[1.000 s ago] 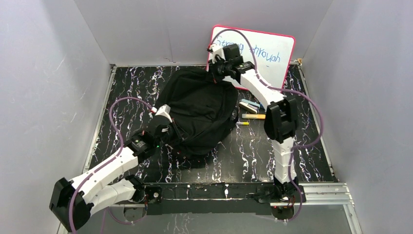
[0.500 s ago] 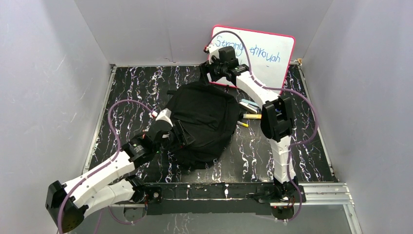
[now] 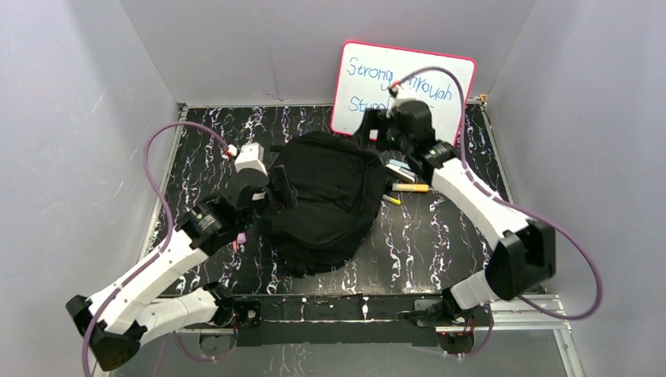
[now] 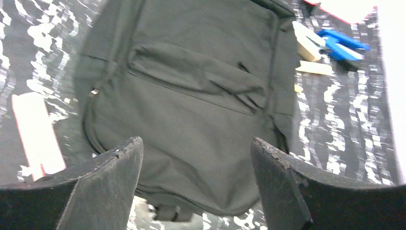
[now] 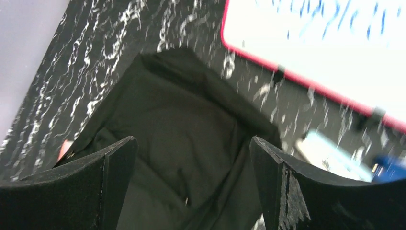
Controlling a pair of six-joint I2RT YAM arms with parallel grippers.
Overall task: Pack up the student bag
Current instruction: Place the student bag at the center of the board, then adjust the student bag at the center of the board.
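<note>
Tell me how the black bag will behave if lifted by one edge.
The bag would probably sag and fold: it is soft, creased fabric lying flat. It is likely light, since it looks collapsed and nearly empty. Pushed, its loose folds would sooner bunch than slide.

Only readable text: blue handwriting on whiteboard (image 3: pixel 355 106), red-framed, leaning on back wall. Top line: "Strong through", with the start of "through" partly covered by right arm (image 3: pixel 410 124). Second line: starts "Stu", rest hidden behind the same arm. In right wrist view, blue strokes along the board's top edge, too blurred to read. Stationery (image 3: pixel 402 173) beside the board: too small in top view, too blurred in both wrist views for any label to be read.
</note>
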